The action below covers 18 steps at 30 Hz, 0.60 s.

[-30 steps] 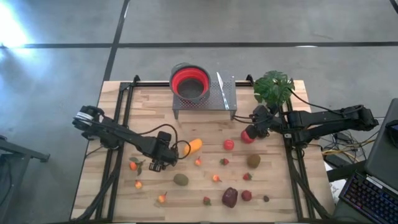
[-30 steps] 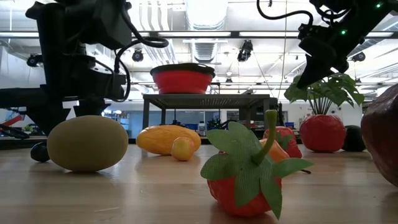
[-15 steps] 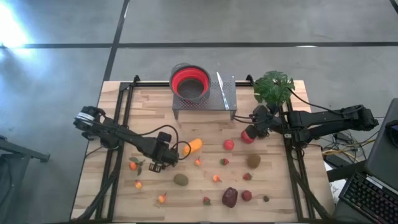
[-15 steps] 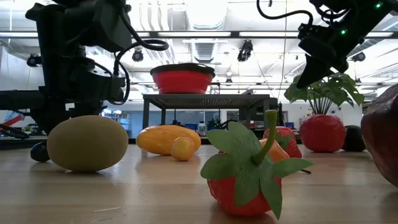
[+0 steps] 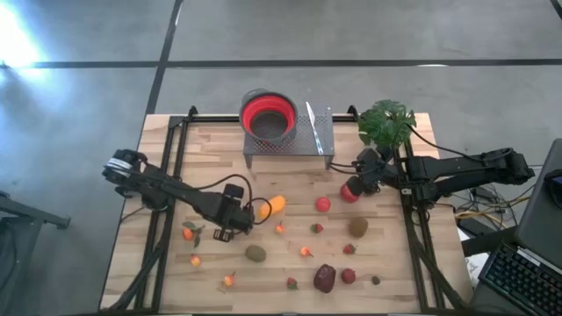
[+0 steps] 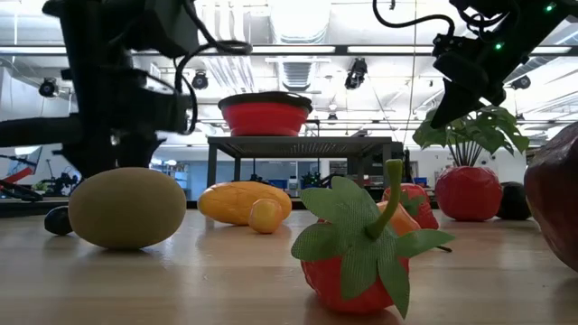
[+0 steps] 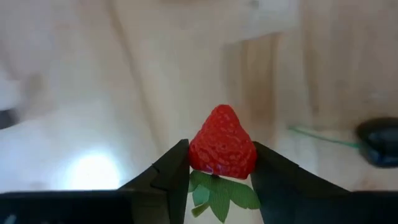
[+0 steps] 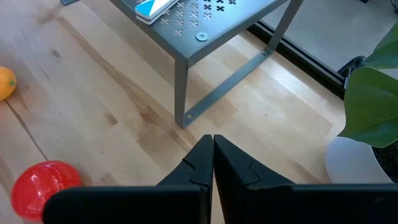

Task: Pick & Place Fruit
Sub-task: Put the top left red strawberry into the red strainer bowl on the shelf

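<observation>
Several small toy fruits lie scattered on the wooden table: an elongated orange one [image 5: 274, 205], a red apple [image 5: 323, 204], two kiwis [image 5: 255, 254] [image 5: 357, 227], a dark maroon one [image 5: 325, 278], and small berries. My left gripper [image 5: 224, 230] is over the table's left middle, shut on a red strawberry [image 7: 222, 149]. My right gripper [image 5: 356, 183] hovers shut at the right, just above a red fruit [image 5: 349, 194] that rests on the table. My left gripper pinches the strawberry between its two fingers [image 7: 171, 171], one on each side of its wide part [image 7: 245, 163] just above the green leaves. The pointed tip sticks out past the fingertips. Whether the berry is clear of the table I cannot tell.
A red-lined round bowl [image 5: 268, 116] sits on a perforated metal stand [image 5: 316, 136] at the far middle edge. A leafy potted plant [image 5: 386, 123] stands at the far right corner. A black frame rail [image 5: 167, 175] runs along each side of the table.
My left arm has begun to move upward: its cable sits higher in the low view and the arm is blurred there. The fruits on the table lie as before.
</observation>
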Available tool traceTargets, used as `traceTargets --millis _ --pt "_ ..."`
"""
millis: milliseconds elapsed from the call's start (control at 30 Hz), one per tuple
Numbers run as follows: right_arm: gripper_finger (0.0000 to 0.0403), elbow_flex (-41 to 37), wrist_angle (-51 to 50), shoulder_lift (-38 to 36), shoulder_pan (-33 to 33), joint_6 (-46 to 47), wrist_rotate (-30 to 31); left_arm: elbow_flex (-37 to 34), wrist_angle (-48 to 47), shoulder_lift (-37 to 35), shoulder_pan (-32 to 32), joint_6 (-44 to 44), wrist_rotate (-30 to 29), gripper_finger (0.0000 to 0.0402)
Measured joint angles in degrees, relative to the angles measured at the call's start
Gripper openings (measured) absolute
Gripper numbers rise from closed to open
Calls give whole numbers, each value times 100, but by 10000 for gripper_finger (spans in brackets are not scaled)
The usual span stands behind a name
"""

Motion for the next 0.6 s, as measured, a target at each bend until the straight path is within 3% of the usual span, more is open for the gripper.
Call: traceTargets --millis 300,600 --pt "8 -11 0 0 2 0 0 1079 -1266 -8 0 -125 -1421 162" --pt "8 -11 4 0 0 -2 0 2571 -1326 -9 62 157 -3611 156"
